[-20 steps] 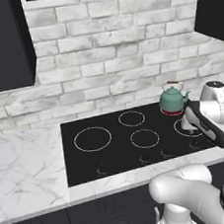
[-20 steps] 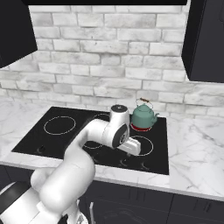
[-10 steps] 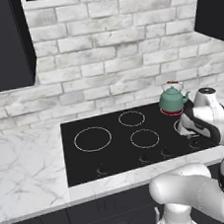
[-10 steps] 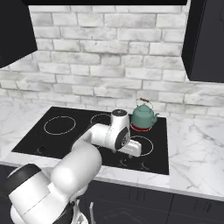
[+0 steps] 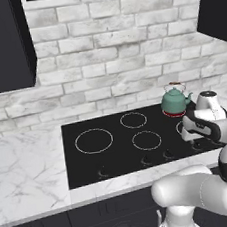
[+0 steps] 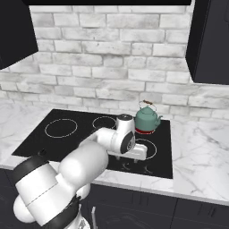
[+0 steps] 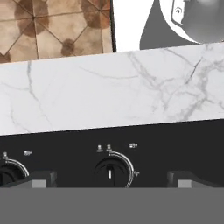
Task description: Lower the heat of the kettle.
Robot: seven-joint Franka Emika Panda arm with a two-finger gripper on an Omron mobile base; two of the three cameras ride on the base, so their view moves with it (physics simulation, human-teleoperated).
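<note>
Gripper [image 7: 109, 183]: jaws spread wide, nothing between them; two dark fingertips [image 7: 38, 179] standing apart at either side of the hand view, with one stove knob [image 7: 109, 171] centred in the gap, not touched. Knob: round, dark, white pointer line, white arc dial around its upper side, small white markings above. Second knob [image 7: 6, 171]: partly seen at that view's left edge, same arc marking.

Hand: poised low over the front right part of the cooktop [image 5: 115, 155], seen in the left base view just beside the knob row along the front edge; white wrist housing [image 6: 134, 151] in the right base view lying across a front burner ring.

Cooktop: black glass, white ring burners, set into a white marble counter [image 5: 27, 171].

Kettle [image 5: 174, 101]: teal-green, rounded, thin arched coppery handle, upright on the rear right burner, which glows red beneath it [image 6: 144, 130]; near the cooktop's back right corner, behind the hand and apart from it.

Backdrop: pale brick wall [image 6: 112, 62], dark cabinets at upper corners. Brown tiled floor [image 7: 52, 26] beyond the counter's front edge in the hand view.
</note>
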